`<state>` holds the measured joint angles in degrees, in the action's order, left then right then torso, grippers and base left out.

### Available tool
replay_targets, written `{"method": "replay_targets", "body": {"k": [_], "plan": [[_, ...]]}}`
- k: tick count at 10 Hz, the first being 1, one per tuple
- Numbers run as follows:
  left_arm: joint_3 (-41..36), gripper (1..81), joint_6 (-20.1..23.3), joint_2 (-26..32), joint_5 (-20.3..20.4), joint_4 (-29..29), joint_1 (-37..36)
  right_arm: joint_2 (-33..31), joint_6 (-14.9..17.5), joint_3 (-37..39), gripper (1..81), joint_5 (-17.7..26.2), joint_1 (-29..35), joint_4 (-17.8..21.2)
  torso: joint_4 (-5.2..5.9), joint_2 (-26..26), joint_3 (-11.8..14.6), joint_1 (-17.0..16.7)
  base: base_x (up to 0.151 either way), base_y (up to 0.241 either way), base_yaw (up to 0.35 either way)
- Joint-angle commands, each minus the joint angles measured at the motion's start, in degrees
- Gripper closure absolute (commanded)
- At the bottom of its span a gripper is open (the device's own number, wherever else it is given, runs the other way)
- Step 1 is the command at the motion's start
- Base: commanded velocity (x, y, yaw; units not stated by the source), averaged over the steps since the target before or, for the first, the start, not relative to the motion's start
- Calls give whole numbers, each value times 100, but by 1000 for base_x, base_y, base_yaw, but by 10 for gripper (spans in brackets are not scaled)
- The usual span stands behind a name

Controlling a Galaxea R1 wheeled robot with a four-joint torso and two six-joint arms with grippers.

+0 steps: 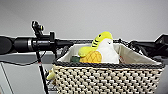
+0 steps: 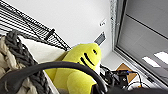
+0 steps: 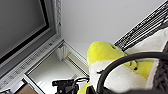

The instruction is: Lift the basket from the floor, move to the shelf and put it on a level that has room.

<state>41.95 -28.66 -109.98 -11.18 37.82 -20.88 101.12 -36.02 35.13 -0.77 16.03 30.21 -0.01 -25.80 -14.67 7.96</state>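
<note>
The cream woven basket (image 1: pixel 107 77) with its dark rim fills the lower middle of the head view, raised high and close to the camera. A yellow and white plush bird (image 1: pixel 105 50) sits inside it. My left arm (image 1: pixel 32 43) reaches in level from the left to the basket's left rim. My right arm (image 1: pixel 152 46) meets its right end. Just behind the rim runs the black wire level of the shelf (image 1: pixel 80 41). The left wrist view shows the braided rim (image 2: pixel 15 42), the plush (image 2: pixel 80 65) and the wire level (image 2: pixel 22 22). The right wrist view shows the plush (image 3: pixel 107 55) and wire level (image 3: pixel 147 25).
A plain white wall stands behind the shelf. A black cable (image 1: pixel 41 70) hangs from my left arm beside the basket. A grey panel (image 1: pixel 20 75) lies low on the left. Ceiling panels and a grey framed wall section (image 2: pixel 145 30) show above.
</note>
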Motion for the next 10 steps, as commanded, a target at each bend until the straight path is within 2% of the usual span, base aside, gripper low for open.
{"method": "replay_targets", "body": {"k": [1,5,7,10], "plan": [[444,811,-61,-366,170,208,-1141,367,-360,440,811,-65,1133,-41,0,0,0,0,0,0,0],[1079,811,-78,-631,-297,569,-1792,675,-845,994,811,437,1942,-50,0,0,0,0,0,0,0],[1369,811,-78,-719,-447,710,-1932,781,-889,1179,811,481,2057,-33,0,0,0,0,0,0,0],[2017,811,-78,-1095,-710,718,-2029,1323,-898,1976,811,736,2127,-6,0,0,0,0,0,0,0]]}}
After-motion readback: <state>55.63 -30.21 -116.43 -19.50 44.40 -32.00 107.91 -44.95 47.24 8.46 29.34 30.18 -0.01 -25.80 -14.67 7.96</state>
